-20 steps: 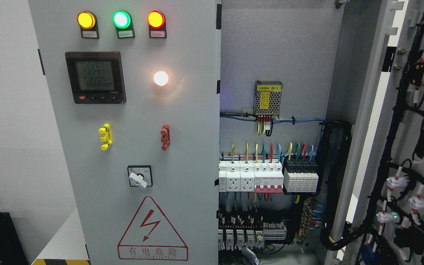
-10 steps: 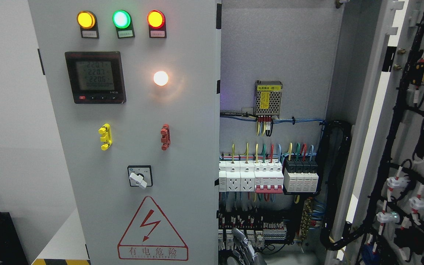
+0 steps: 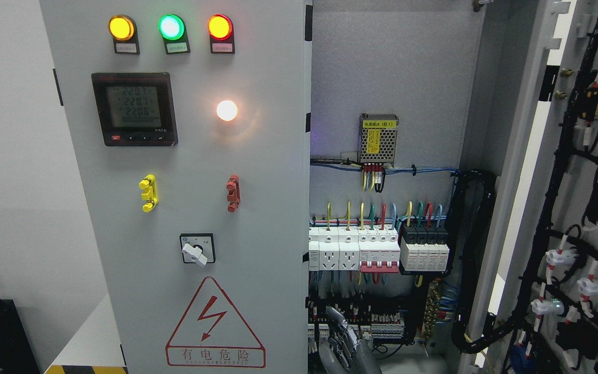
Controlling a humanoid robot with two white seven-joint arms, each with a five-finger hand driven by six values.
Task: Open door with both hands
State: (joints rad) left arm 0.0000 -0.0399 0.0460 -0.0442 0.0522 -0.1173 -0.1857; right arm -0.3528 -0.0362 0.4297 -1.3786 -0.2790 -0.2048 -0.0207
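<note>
**Right door swung open, left door shut; one hand at bottom edge**

Left door [image 3: 185, 208], left half of frame: grey, closed. On it three lit lamps [image 3: 171, 27] yellow/green/red at top, a digital meter [image 3: 134, 108] showing 220x-type digits (hard to read), a white glowing lamp [image 3: 227, 110], yellow handle [image 3: 148, 193], red handle [image 3: 232, 193], rotary switch [image 3: 197, 249], and a red warning triangle [image 3: 215, 323] reading 有电危险.

Centre: cabinet interior [image 3: 387, 78] exposed, with power supply [image 3: 378, 138] labelled (B1), breaker row [image 3: 377, 252].

Right door [image 3: 579, 208], right edge of frame: swung out, inner wiring visible, cropped.

A hand [image 3: 344, 340], bottom centre, grey fingers [image 3: 336, 318] pointing up in front of lower terminals, holding nothing visible. Wrist cut off; can't tell which arm, or how far it is open.
</note>
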